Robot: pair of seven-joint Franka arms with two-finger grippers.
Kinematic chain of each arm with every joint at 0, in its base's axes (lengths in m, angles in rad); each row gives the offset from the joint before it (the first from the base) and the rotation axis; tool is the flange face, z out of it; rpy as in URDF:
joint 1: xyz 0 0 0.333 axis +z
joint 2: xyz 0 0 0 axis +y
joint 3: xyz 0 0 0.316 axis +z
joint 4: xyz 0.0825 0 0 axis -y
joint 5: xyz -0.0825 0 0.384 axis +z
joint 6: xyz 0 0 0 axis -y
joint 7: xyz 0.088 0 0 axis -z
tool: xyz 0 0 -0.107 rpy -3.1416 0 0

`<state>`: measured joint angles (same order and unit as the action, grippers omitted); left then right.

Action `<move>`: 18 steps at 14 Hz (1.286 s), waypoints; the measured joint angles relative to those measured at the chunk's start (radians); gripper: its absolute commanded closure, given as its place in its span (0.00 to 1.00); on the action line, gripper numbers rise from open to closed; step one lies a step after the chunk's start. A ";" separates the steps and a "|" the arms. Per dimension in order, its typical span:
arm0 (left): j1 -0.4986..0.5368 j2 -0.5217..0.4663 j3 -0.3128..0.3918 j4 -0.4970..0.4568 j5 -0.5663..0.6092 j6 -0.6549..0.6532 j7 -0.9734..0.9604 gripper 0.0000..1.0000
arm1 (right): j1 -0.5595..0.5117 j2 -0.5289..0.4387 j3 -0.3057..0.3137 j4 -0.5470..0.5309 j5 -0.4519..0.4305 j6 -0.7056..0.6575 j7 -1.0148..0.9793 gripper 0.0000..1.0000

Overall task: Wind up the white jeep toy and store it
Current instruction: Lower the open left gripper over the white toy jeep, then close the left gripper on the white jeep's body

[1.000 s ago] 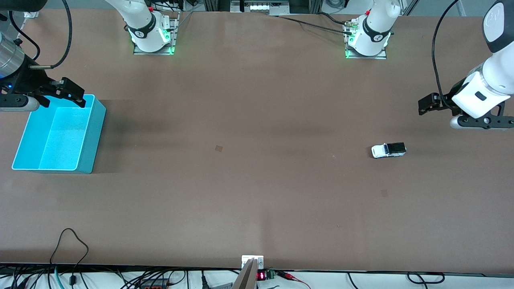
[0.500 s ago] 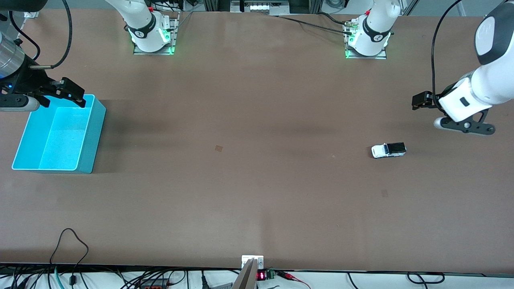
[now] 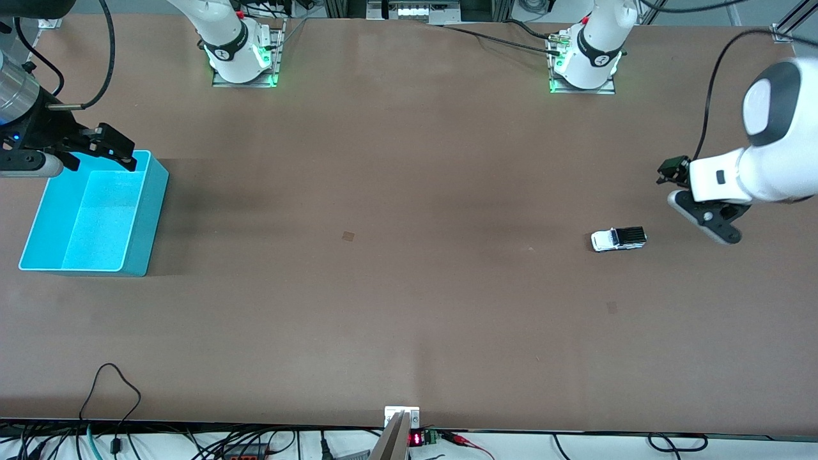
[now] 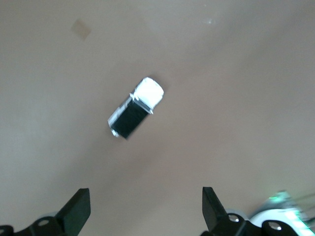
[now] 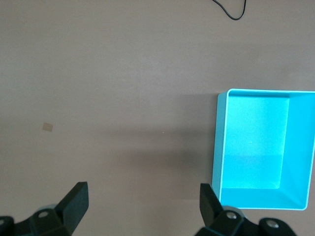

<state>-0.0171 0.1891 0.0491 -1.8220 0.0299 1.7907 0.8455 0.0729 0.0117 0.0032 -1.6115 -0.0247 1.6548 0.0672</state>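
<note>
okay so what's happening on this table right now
The left gripper is open in the air near the white jeep toy, which sits untouched on the table toward the left arm's end. The right gripper waits open by the cyan bin, which holds nothing.

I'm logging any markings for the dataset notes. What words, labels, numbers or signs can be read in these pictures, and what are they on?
Small display at the table's near edge: red digits glow, too small to read.
Round marks on the black bands of both arm bases: too small to read.
White jeep toy and cyan bin: no text visible.
</note>
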 measured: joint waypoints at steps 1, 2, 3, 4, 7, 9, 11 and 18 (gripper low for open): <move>0.001 0.010 0.000 -0.044 0.000 0.077 0.092 0.00 | 0.000 0.000 0.000 0.000 0.000 0.000 0.000 0.00; 0.001 0.021 0.000 -0.088 0.000 0.151 0.182 0.00 | 0.000 0.000 0.000 0.000 0.000 0.000 0.000 0.00; 0.001 0.032 0.000 -0.131 0.001 0.218 0.258 0.00 | 0.000 0.000 0.000 0.000 0.000 0.000 0.000 0.00; 0.001 0.042 0.000 -0.171 0.007 0.280 0.315 0.00 | 0.000 0.000 0.000 0.000 0.000 0.000 0.000 0.00; -0.004 0.054 -0.003 -0.291 0.054 0.483 0.408 0.00 | 0.000 0.000 0.000 0.000 0.000 0.000 0.000 0.00; -0.010 0.056 -0.005 -0.355 0.093 0.582 0.434 0.00 | 0.000 0.000 0.000 0.000 0.000 -0.001 0.000 0.00; -0.014 0.066 -0.007 -0.391 0.116 0.656 0.460 0.00 | 0.000 0.000 0.000 0.000 0.000 -0.001 0.000 0.00; -0.013 0.164 -0.008 -0.403 0.124 0.776 0.483 0.00 | 0.000 0.000 0.000 0.000 0.000 -0.001 0.000 0.00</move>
<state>-0.0298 0.3526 0.0412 -2.2253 0.1539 2.5668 1.3281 0.0730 0.0117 0.0032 -1.6118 -0.0247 1.6535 0.0669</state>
